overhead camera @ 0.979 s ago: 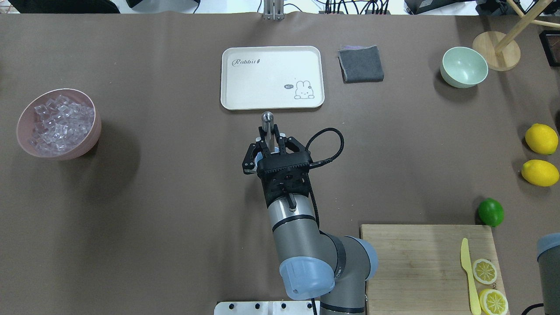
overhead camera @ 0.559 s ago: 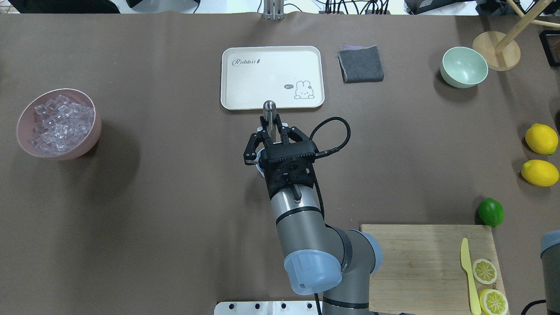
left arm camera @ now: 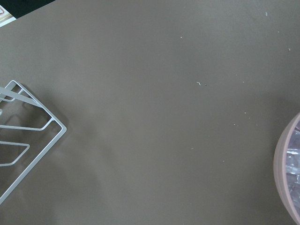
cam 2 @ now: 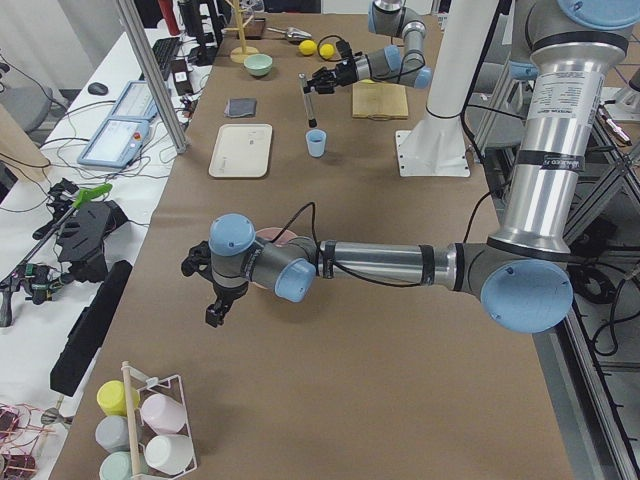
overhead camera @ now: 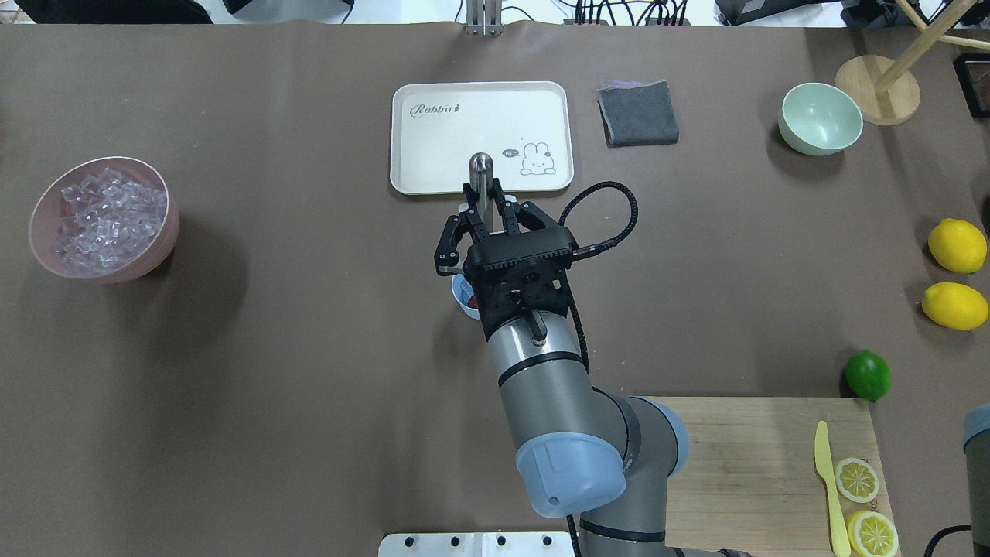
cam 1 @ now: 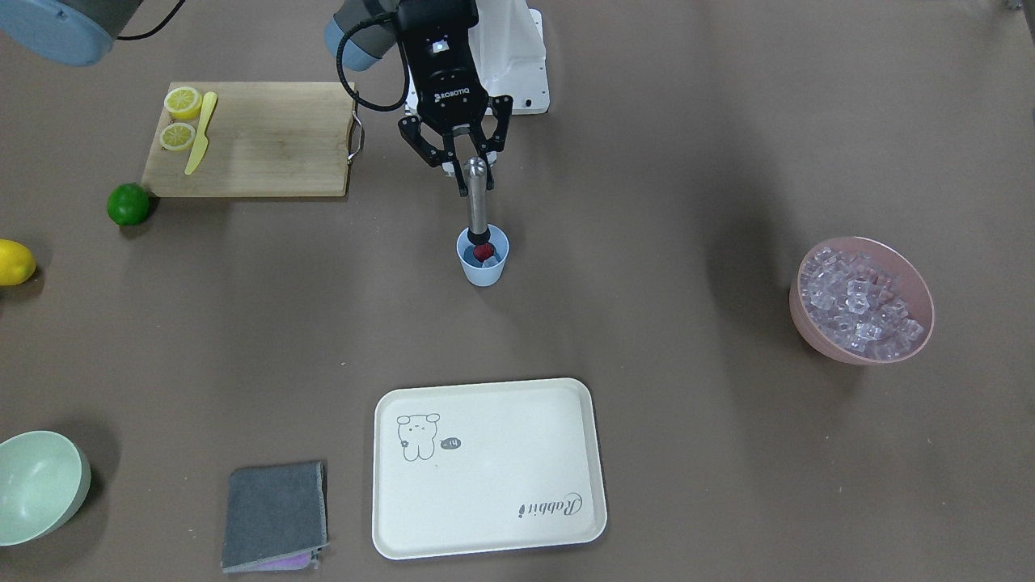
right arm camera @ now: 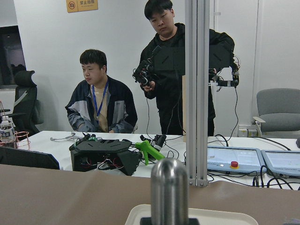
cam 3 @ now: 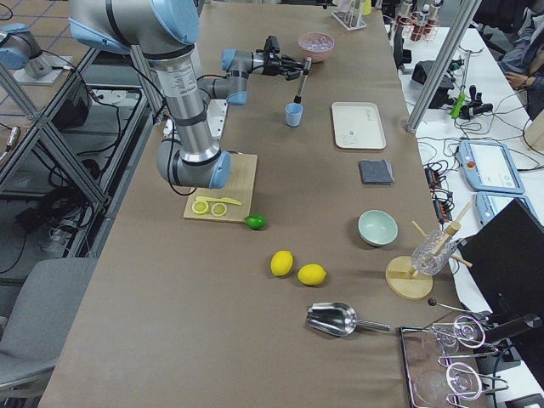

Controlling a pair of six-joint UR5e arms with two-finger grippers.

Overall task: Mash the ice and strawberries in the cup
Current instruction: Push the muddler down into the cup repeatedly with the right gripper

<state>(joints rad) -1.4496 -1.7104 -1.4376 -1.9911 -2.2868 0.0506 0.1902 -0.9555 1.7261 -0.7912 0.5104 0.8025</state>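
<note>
Right arm, seen from the front-facing and overhead views. The right gripper (cam 1: 476, 181) has its black fingers (overhead camera: 469, 222) closed on the upper part of a slim steel pestle with a rounded top (cam 1: 478, 202). The pestle stands nearly upright, and its dark lower end hangs just above the small light blue tapered plastic cup (cam 1: 483, 271). The cup rests upright on the brown bench (cam 1: 687, 162), between the robot base and the cream rectangular tray with a rabbit drawing (cam 1: 485, 501). The small red strawberry (cam 1: 485, 254) lies inside the cup, directly under the pestle's end. Whether ice also lies in the cup cannot be told. The clear ice cubes (cam 1: 861, 303) fill the pink round bowl (cam 1: 815, 338), which stands well apart from the cup towards the robot's left. The left gripper (cam 2: 213, 318) hangs over the bench just beside that bowl. It shows only in the side view, and its fingers are open.
</note>
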